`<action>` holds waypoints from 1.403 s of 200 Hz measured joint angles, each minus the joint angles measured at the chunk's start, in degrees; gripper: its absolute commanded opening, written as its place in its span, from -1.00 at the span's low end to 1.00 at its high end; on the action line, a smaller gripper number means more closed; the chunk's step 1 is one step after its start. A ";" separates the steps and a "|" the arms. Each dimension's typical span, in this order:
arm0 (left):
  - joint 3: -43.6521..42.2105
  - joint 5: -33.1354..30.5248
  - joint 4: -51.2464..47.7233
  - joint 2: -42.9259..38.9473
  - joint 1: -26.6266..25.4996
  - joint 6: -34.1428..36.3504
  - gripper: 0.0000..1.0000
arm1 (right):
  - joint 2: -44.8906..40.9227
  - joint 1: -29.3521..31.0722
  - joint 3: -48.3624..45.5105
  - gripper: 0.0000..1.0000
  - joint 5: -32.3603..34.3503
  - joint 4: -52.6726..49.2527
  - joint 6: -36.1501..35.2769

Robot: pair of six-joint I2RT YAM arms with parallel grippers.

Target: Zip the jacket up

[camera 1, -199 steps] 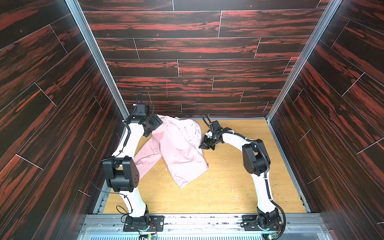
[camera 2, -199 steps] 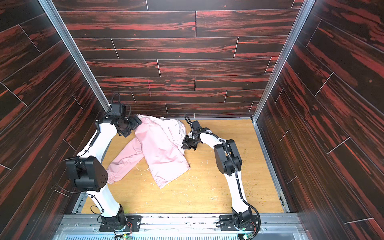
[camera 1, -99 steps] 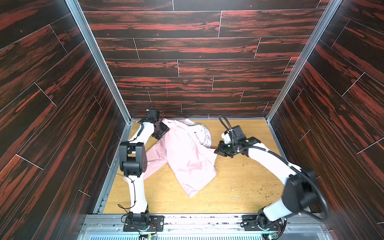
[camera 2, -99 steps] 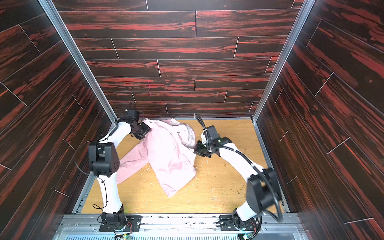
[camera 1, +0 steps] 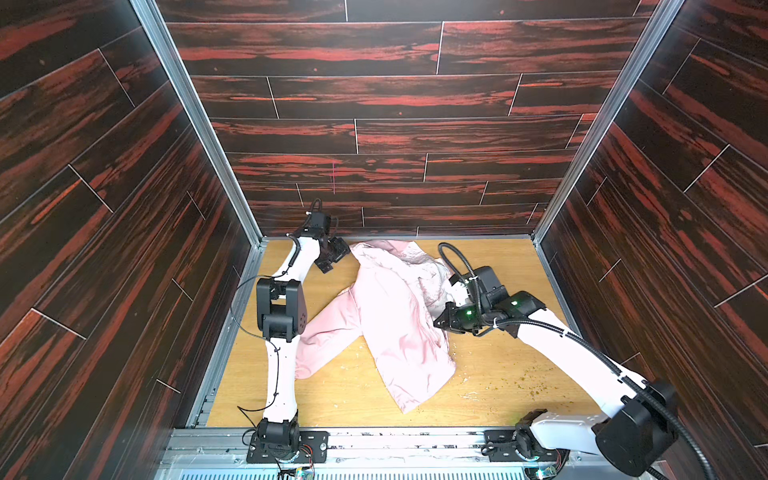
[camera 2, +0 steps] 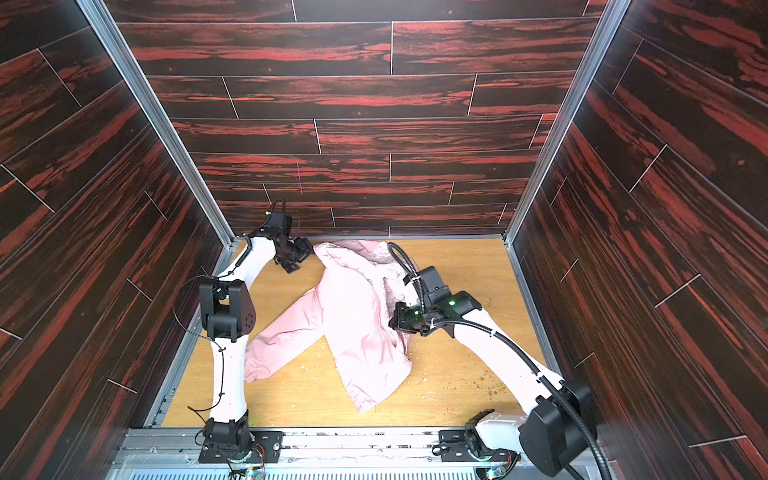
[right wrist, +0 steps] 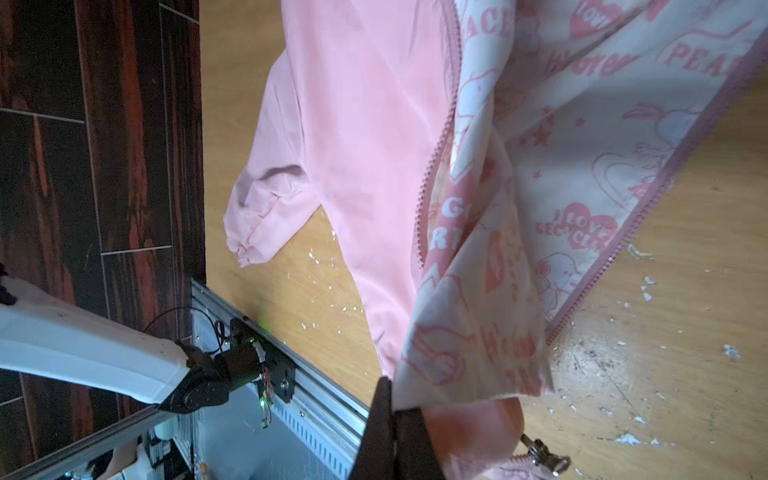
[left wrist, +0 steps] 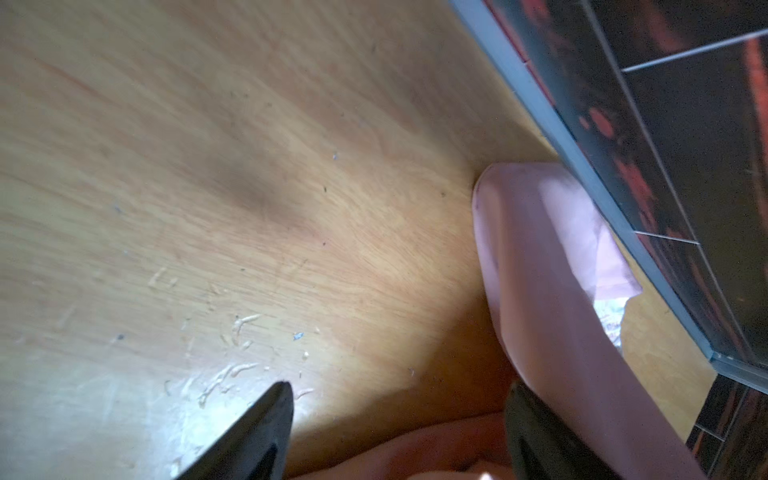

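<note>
Right wrist view: pale printed lining [right wrist: 582, 104] of the jacket [right wrist: 353, 124] reads "PEA…", "…ACE", and "I LOVE" in a pink heart [right wrist: 584, 226]. Some other lettering is too crumpled to read.

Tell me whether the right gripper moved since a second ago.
Yes: the right gripper, shut on the jacket, pulled away from the back wall toward the front rail.

The jacket [camera 1: 390, 328] sprawls over the middle of the table [camera 1: 519, 386], its far end close to the back wall [camera 1: 374, 208]. Bare wood lies open at the near right, the far right corner and along the near edge. 2 obstacles flank it: the left arm [camera 1: 280, 309] just beside the sleeve [camera 1: 324, 345], the right arm [camera 1: 573, 353] slanting across the right side.
</note>
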 measured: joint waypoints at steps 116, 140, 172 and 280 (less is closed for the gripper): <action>-57.42 3.41 1.53 -46.01 -9.31 -5.01 0.63 | 7.72 -2.86 5.64 0.05 2.08 0.63 0.48; -66.84 4.04 4.66 -46.82 -12.24 -8.63 0.56 | 7.69 -7.13 6.86 0.14 3.52 1.27 1.57; -70.20 1.77 6.08 -46.14 -11.39 -9.86 0.33 | 9.14 -11.78 9.09 0.09 5.92 0.92 2.16; -48.72 -4.02 4.83 -23.06 -0.44 -2.10 0.07 | 10.88 -12.59 9.66 0.19 6.71 0.04 3.30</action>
